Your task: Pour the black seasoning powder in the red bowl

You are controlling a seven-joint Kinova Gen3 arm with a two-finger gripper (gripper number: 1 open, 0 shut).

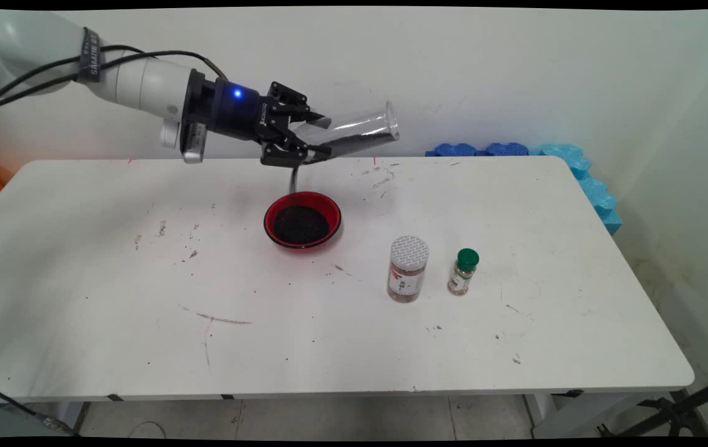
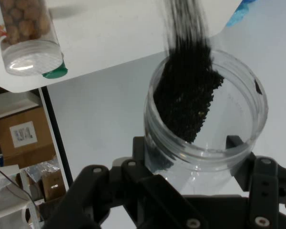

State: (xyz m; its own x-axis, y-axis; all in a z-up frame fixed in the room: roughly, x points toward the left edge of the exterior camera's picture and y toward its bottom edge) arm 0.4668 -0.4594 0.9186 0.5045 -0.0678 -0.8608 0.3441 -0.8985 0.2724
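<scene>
My gripper (image 1: 324, 133) is shut on a clear plastic jar (image 1: 354, 131), holding it tipped with its base raised to the right. It hangs above the far rim of a red bowl (image 1: 270, 217). A thin stream of dark grains (image 1: 293, 180) falls from the jar's mouth into the bowl, where a dark heap (image 1: 301, 225) lies. In the hand view the jar (image 2: 238, 109) sits between the fingers of the gripper (image 2: 195, 157), and black grains (image 2: 186, 95) slide along its wall and stream out.
A white-lidded jar of brown contents (image 1: 407, 269) and a small green-capped bottle (image 1: 464, 272) stand right of the bowl. Blue foam pieces (image 1: 577, 167) line the table's far right corner. The white-lidded jar (image 2: 24, 33) also shows in the hand view.
</scene>
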